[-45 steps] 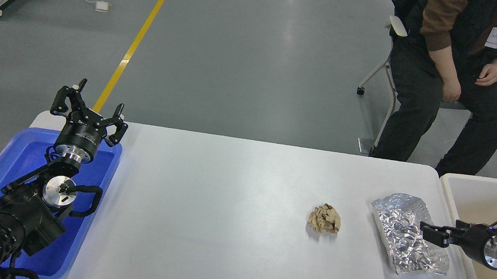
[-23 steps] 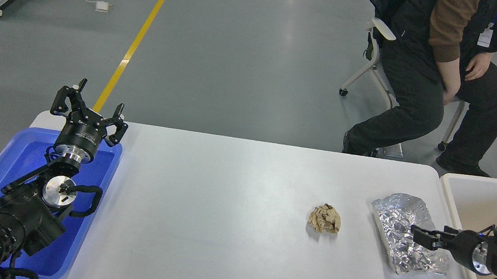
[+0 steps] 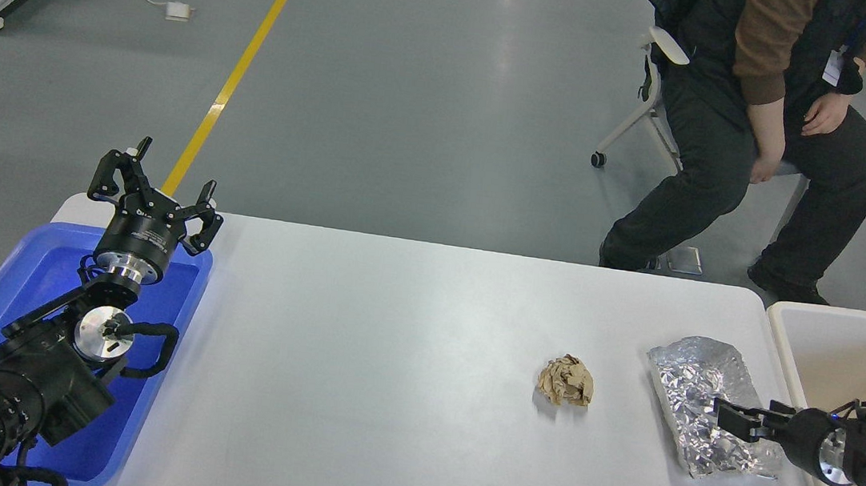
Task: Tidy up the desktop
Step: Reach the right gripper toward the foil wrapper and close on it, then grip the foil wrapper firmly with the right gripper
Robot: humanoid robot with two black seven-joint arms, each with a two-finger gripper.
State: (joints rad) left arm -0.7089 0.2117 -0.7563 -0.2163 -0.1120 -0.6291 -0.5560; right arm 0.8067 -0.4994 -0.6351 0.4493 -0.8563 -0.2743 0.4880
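Here the desktop (image 3: 404,369) is filling the middle of the head view, a wide white tabletop lying between a blue tray (image 3: 34,290) at its left end and a cream bin (image 3: 834,333) at its right. Two pieces of rubbish are sitting on its right half: a crumpled foil sheet (image 3: 700,384) near the right edge and a brown paper ball (image 3: 566,381) a little further in, well apart from the foil.

The right gripper (image 3: 733,415) is reaching in sideways from over the bin, with its fingertips lying over the foil's lower part; seen dark and edge-on, its fingers are not showing clearly, so I cannot tell whether they are parted or closed on the sheet. It is probably coming in low like this because the foil is lying flat and needs pinching at a raised crease, and because the bin is sitting just beside it for a short drop.

The left gripper (image 3: 156,194) is hovering above the tray's far edge with fingers spread wide, holding nothing, seemingly parked clear of the work.

A seated person (image 3: 761,108) is sitting beyond the table.
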